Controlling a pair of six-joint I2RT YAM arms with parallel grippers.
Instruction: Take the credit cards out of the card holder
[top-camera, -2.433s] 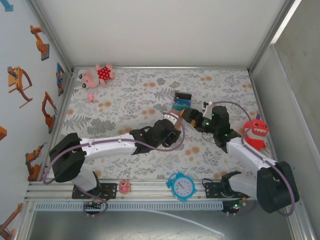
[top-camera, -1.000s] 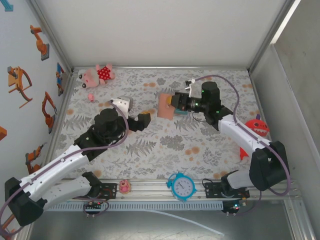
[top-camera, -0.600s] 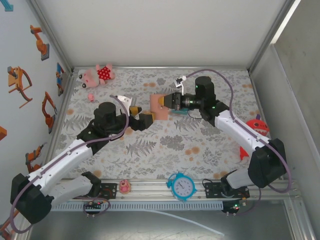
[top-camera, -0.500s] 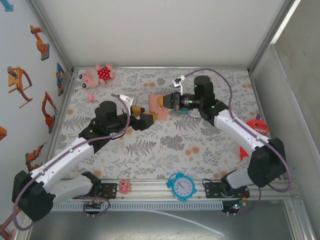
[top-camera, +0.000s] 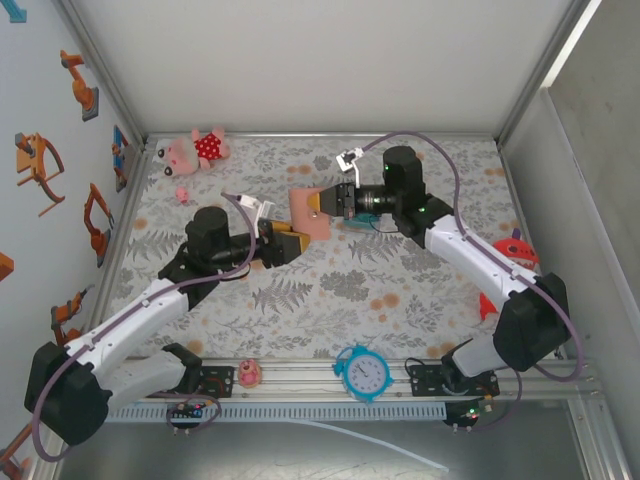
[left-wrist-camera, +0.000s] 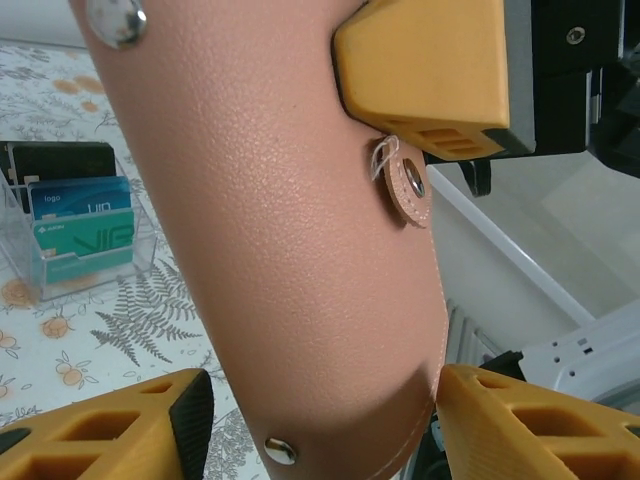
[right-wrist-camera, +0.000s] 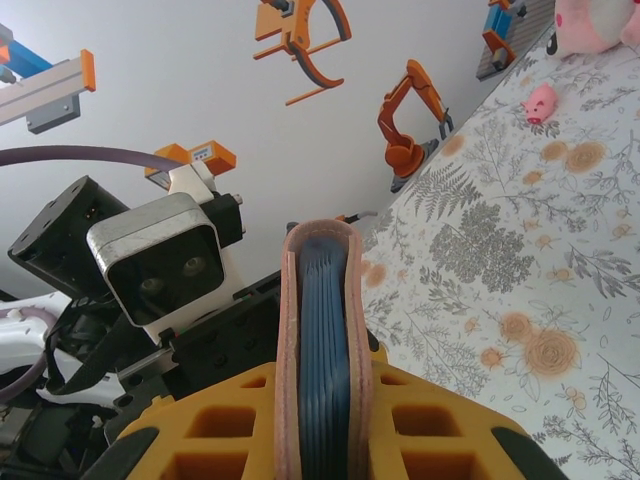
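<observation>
Top view: card holder (top-camera: 304, 211) was held off the table (top-camera: 400, 290), toward the far edge and mid-width, between both arms. Right gripper (top-camera: 324, 200) pinched its far end. Left gripper (top-camera: 290, 240) sat at its near end.

Left wrist view added the holder's tan face, the snap tab (left-wrist-camera: 405, 186), a yellow right finger on it, and a clear box of teal cards (left-wrist-camera: 72, 230) on the table behind. Left gripper (left-wrist-camera: 320, 395) fingers straddled the lower end, right at its edges; pressing or not, cannot tell.

Right wrist view added the edge-on look: blue-grey pockets between the leather, clamped by the right gripper (right-wrist-camera: 322, 392).

Edges: plush pig (top-camera: 197, 150) in the far left corner, red monster (top-camera: 512, 256) at the right edge, clock (top-camera: 362, 372) at the near edge. The table's middle and far right corner lay open.
</observation>
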